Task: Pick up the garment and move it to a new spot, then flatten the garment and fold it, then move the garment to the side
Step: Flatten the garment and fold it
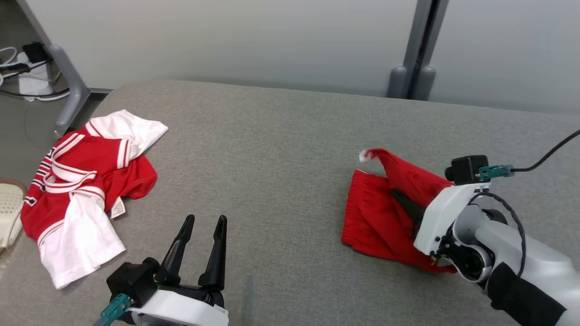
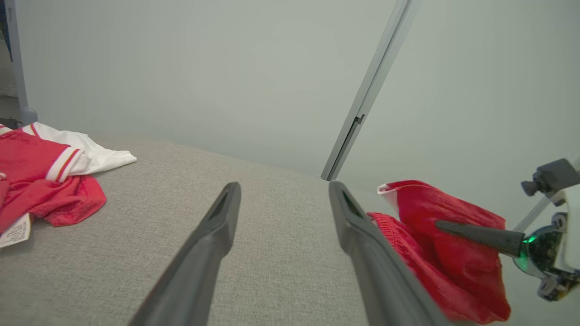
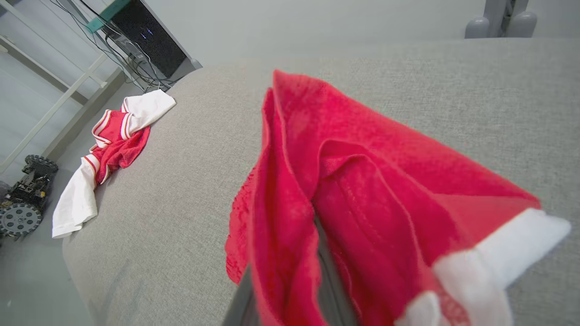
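Note:
The red shorts [image 1: 376, 217] with white trim lie at the right of the grey padded table [image 1: 281, 158], one flap raised off the surface. My right gripper [image 1: 401, 199] is shut on that cloth; one dark finger [image 2: 476, 234] shows across the shorts [image 2: 453, 271]. In the right wrist view the red fabric [image 3: 362, 181] drapes over and hides most of the fingers. My left gripper [image 1: 205, 220] is held open near the front edge with nothing between its fingers, which frame bare table [image 2: 284, 185] in its own view.
A crumpled red and white jersey [image 1: 81, 181] lies at the table's left edge. A white basket [image 1: 9, 208] sits to its left. A grey frame leg [image 1: 68, 95] and cables stand at the back left, and a post [image 1: 412, 81] rises behind the table.

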Motion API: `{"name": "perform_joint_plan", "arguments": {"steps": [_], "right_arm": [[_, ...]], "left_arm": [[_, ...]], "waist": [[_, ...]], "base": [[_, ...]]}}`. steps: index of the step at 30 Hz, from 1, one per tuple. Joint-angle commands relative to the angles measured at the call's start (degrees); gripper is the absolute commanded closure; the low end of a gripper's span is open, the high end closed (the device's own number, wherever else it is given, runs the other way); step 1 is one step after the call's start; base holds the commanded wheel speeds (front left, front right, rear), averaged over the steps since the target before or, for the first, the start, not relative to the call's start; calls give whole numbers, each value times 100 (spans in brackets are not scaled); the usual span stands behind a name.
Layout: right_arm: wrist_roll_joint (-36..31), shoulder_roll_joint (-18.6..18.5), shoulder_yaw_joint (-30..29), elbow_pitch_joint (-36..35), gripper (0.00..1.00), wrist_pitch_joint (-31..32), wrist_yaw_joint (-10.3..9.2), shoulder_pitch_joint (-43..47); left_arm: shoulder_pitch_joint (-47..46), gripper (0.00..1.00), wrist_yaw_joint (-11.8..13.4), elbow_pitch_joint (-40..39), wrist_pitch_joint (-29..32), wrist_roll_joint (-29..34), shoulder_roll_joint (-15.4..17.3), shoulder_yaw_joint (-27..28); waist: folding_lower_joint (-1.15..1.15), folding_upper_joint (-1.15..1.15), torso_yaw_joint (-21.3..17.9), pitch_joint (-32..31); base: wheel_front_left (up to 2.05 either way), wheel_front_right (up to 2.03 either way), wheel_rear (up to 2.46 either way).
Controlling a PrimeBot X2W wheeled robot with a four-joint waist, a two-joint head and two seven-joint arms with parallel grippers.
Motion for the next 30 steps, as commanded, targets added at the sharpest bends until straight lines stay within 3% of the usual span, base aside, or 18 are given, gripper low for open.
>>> {"name": "perform_joint_plan", "arguments": {"steps": [1,8,10,12,13,22,30], "right_arm": [[3,64,36,88,100,63,2,-41],[11,397,177,438,100,236,2,-50],[18,453,212,516,91,302,1,-40],[3,501,238,548,54,317,1,-46],[-1,526,249,557,0,318,1,-41],[-105,502,297,417,0,51,1,-64],[-191,140,277,-225,0,-471,1,-94]], "left_arm": [[-130,0,-31,23,-26,27,7,11],[-115,0,-88,141,-28,49,-48,35],[-106,0,-89,160,-30,56,-57,48],[-101,0,-93,173,-31,63,-62,65],[-97,0,-94,181,-31,64,-64,73],[-36,0,-88,201,-31,86,-49,131],[76,0,-23,110,-26,101,-12,259]], "waist": [[0,0,182,25],[0,0,428,33],[0,0,441,35],[0,0,430,35],[0,0,414,31],[0,0,103,-80],[0,0,-312,-209]], "base": [[0,0,0],[0,0,0],[0,0,0],[0,0,0],[0,0,0],[0,0,0],[0,0,0]]}}
